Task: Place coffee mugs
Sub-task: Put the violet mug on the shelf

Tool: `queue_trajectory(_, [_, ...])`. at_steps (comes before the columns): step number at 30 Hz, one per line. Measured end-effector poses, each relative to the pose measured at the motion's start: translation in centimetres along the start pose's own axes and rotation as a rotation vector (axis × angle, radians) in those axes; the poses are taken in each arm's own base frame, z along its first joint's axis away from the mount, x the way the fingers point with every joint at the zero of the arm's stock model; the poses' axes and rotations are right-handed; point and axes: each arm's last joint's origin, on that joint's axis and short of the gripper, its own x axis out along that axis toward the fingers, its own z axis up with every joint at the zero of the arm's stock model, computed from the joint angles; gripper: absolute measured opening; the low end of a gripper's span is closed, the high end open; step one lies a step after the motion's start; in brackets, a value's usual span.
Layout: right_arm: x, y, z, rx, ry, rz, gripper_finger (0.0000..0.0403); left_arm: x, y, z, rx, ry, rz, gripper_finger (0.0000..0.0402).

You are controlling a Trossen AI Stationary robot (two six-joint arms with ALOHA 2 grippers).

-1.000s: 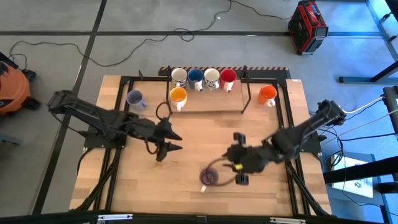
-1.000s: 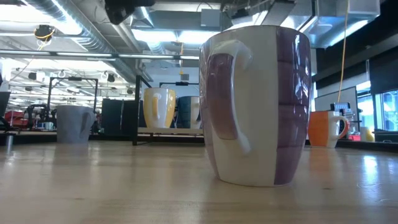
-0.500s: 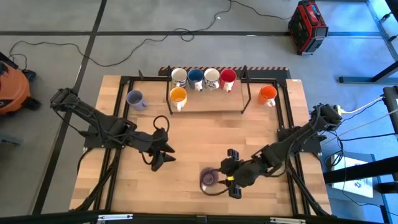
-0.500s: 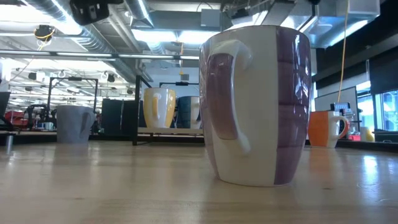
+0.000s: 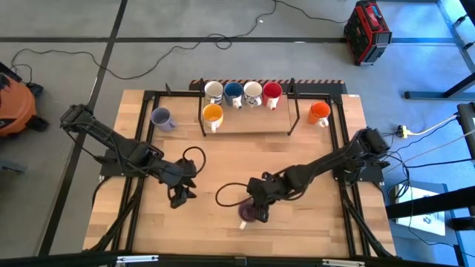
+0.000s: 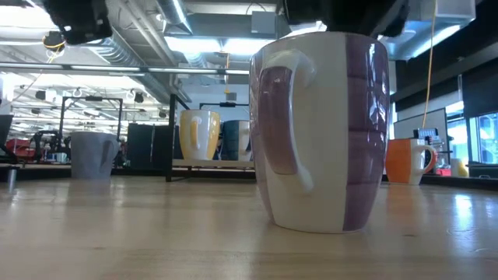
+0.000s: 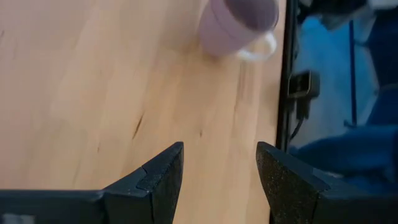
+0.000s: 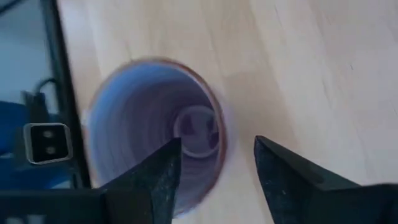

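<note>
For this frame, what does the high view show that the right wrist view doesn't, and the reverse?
Only the high view: the whole table, the left gripper open over bare wood, the rack's white mug, blue mug, cream mug, red mug and yellow-orange mug, plus the orange mug and grey-lavender mug beside it.

Only the right wrist view: the purple mug's inside, with one finger over its opening.

Both: the right gripper, open, directly above the purple mug, not gripping it.

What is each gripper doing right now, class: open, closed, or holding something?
Left gripper: open, holding nothing, above bare table.
Right gripper: open, above the purple mug, not gripping it.
</note>
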Motion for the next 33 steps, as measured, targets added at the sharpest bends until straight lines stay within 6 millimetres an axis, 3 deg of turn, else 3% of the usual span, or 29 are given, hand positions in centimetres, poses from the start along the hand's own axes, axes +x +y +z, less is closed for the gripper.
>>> queue_trajectory(12, [2.6,-0.7,-0.4,0.100,0.042,-0.070,0.0143,-1.1,0.1,-1.0,0.129,0.117,-0.074,0.0196])
queue_trajectory(20, [2.6,-1.2,0.0,0.104,0.005,-0.102,0.0022,-3.9,0.5,-1.0,0.174,0.045,-0.115,0.0196])
queue_trajectory(22, [2.6,-1.4,0.3,0.096,-0.001,-0.101,0.0011,-4.7,0.8,-1.1,0.174,0.020,-0.115,0.0196])
queue_trajectory(26, [1.2,-1.6,1.9,0.060,-0.009,-0.129,0.0015,-6.3,1.2,-1.2,0.170,-0.053,-0.114,0.0196])
queue_trajectory(33, [-3.3,-3.2,7.6,-0.079,-0.064,-0.209,0.0010,-8.3,1.9,-1.4,0.152,-0.154,-0.096,0.0196])
